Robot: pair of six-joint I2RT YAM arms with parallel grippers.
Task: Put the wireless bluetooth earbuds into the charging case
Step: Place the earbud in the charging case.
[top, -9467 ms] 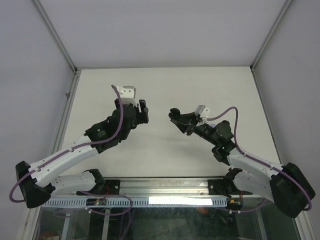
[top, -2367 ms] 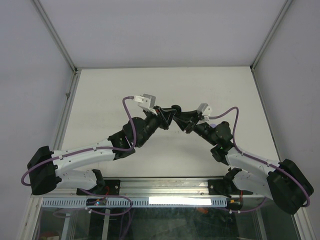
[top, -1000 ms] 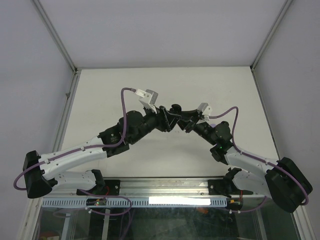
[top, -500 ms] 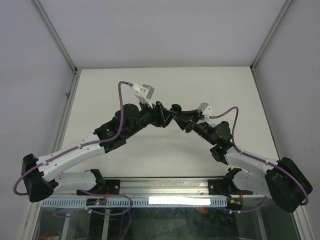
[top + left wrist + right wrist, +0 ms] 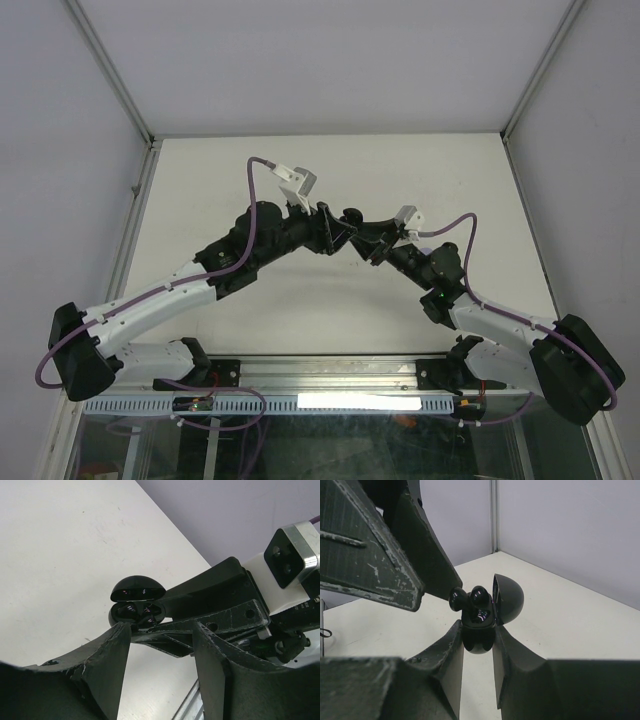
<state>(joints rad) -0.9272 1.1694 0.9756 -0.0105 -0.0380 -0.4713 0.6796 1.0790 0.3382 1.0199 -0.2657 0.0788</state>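
Right gripper (image 5: 477, 632) clamps the open case (image 5: 479, 640); two black earbuds (image 5: 480, 596) stand in it, seemingly not pushed home. Left gripper (image 5: 161, 630) parted, empty, beside. Remaining: seat them

- Top view: bright, even light; the pale table (image 5: 330, 170) shows only faint, soft shadows under the arms.
- White glare on the near rail (image 5: 350, 401).
- Wrist views: close fingers (image 5: 435, 675) dark and blurred; small glints on the glossy case (image 5: 137, 587).

Black charging case (image 5: 478, 631), black earbuds (image 5: 480, 596), white table (image 5: 400, 170).
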